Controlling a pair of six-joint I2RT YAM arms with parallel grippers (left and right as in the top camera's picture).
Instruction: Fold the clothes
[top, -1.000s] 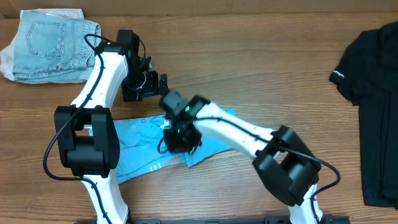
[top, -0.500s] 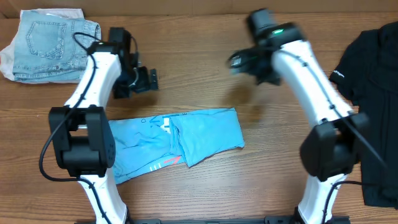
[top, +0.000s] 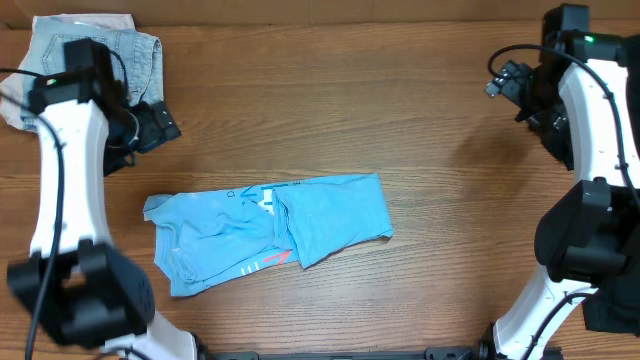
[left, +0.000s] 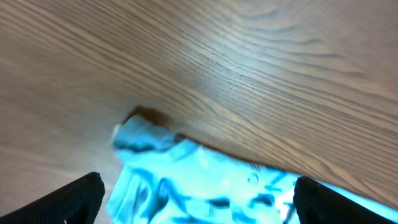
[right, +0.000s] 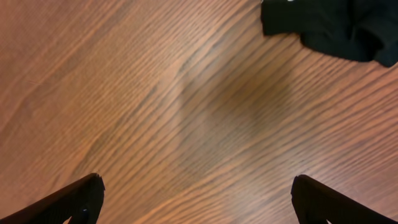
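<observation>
The left end effector (top: 160, 127) and right end effector (top: 505, 80) stand spread, empty — best to flatten the rumpled sky-blue T-shirt (top: 320, 215) on the table (top: 400, 130) before folding.

Showing smooth, matt grained wood across the counter (right: 186, 124); creasing as thin matt cloth in the sky-blue T-shirt (top: 270, 230) near the left gripper (top: 166, 126).

Left arm (top: 62, 170), right arm (top: 603, 115): white links, black joint housings, looping black cables (top: 500, 58). Green light (top: 587, 40) on right arm. Fingers (left: 76, 199) black.
</observation>
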